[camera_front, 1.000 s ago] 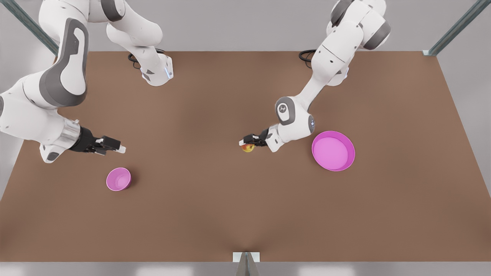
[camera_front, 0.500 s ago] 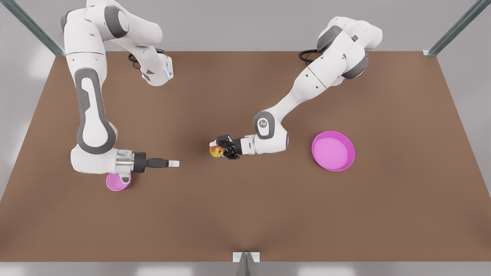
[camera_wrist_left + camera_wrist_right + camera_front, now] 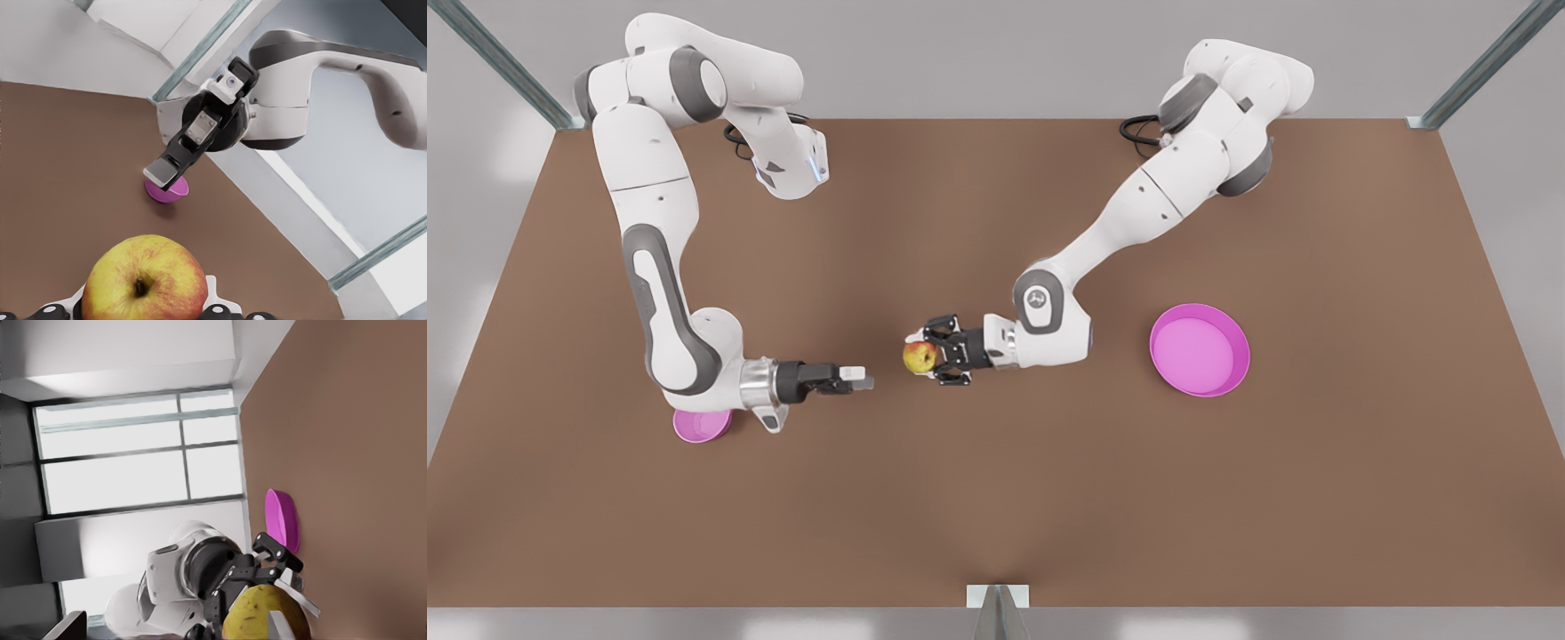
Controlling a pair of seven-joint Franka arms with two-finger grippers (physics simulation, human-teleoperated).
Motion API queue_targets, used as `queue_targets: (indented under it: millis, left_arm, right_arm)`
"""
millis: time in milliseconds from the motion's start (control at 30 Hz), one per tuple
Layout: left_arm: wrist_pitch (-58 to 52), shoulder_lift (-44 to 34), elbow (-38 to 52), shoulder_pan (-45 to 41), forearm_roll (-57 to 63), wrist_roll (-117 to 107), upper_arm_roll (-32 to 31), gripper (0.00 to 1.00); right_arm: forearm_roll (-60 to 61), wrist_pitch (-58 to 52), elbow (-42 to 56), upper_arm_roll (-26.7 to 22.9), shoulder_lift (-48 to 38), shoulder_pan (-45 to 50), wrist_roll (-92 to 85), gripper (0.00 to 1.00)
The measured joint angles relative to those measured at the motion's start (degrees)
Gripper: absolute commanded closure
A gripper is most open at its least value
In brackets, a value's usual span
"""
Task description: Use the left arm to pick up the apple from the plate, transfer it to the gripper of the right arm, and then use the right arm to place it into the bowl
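The yellow-red apple (image 3: 919, 356) hangs above the table's middle, and my left gripper (image 3: 930, 356), black with white fingertips, is shut on it. In the left wrist view the apple (image 3: 143, 283) sits close between the fingers. My right gripper (image 3: 859, 378), with white fingertips, is open and points at the apple from the front view's left, a short gap away. It faces me in the left wrist view (image 3: 167, 173). The bowl (image 3: 696, 426) is partly hidden under the right wrist. The plate (image 3: 1199, 348) lies bare at the front view's right.
Both arms reach in from bases at the table's far edge. The brown table (image 3: 996, 498) spreads wide toward the near edge. A metal bracket (image 3: 997, 597) sits at the near edge's middle. Grey frame posts stand at the far corners.
The left gripper carried the apple from near the plate toward the front view's left. The right arm swung in from the far left over the bowl, and its gripper closed in on the apple.
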Motion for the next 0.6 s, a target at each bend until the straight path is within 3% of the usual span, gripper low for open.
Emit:
queue_targets:
  millis: [400,600]
  left_arm:
    - [-0.1,1.9,3.3,0.3,-0.2,9.1,0.2,0.36]
    - [-0.1,2.1,3.4,0.3,-0.2,11.9,0.2,0.36]
  right_arm:
    - [4.2,4.6,-1.7,1.0,2.3,1.8,-12.0,0.00]
    - [4.9,6.5,-1.9,4.3,2.4,2.0,-14.5,0.00]
